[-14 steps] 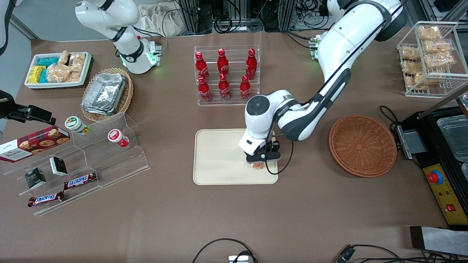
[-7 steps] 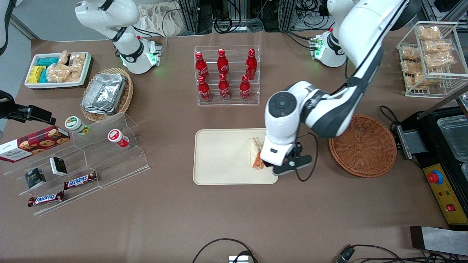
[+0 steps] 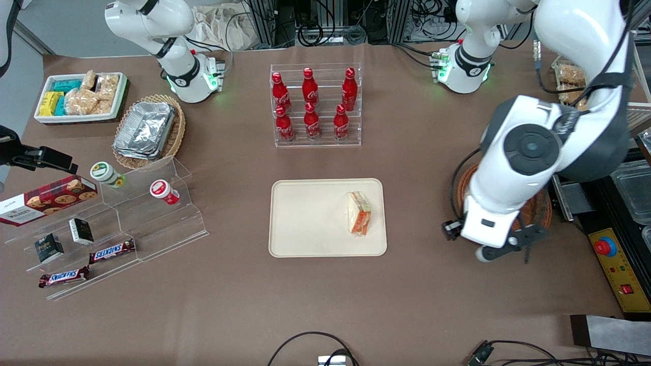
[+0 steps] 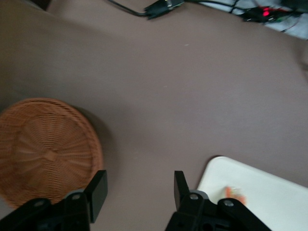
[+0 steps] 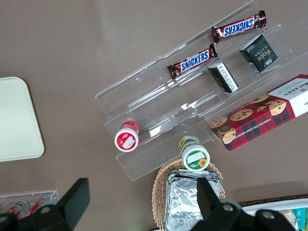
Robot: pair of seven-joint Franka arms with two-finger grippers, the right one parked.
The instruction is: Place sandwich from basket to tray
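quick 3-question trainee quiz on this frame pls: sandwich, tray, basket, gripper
1. True or false: the sandwich lies on the tray.
2. Is the gripper open or shut, and does it hold anything?
3. What does the gripper hang above? A) the cola bottles B) bare table between the basket and the tray C) the foil trays

Key
1. True; it sits at the tray's end nearer the basket.
2. Open; nothing between its fingers.
3. B; the wrist view shows the basket to one side of it and the tray corner to the other.
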